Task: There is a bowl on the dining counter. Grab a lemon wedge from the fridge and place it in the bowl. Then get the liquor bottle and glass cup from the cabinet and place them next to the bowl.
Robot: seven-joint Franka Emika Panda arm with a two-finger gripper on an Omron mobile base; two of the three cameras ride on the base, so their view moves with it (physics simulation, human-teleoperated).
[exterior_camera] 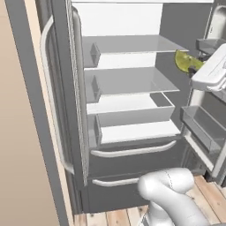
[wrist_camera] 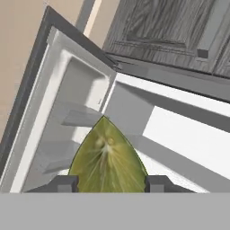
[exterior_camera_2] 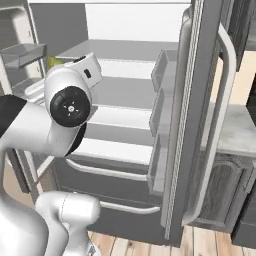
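The lemon wedge (wrist_camera: 107,157) sits right between the jaws (wrist_camera: 108,183): in the hand view a dark tip stands at each side of its broad lower part, and its long axis runs straight out from the hand, pointed end away. The tips flank the wedge closely and appear to touch its edges, so the jaws read as pinching the wedge, though the contact itself is cut off by the bottom of that view and I cannot be sure how firm it is.

From the left base view the wedge (exterior_camera: 186,61) shows as a yellow-green crescent at the right side of the open fridge (exterior_camera: 128,101), level with the upper shelf and just beside the right door's bins, with the white hand directly to its right. It seems to hang clear of the shelf, not resting on it, though that is hard to confirm from this angle. In the right base view a sliver of yellow-green (exterior_camera_2: 53,62) peeks out behind the arm's wrist; the rest is hidden by the arm.

My judgement: the coming move is a withdrawal from the fridge, toward the near side, keeping clear of the door bins close by. The bowl and the dining tabletop lie elsewhere.
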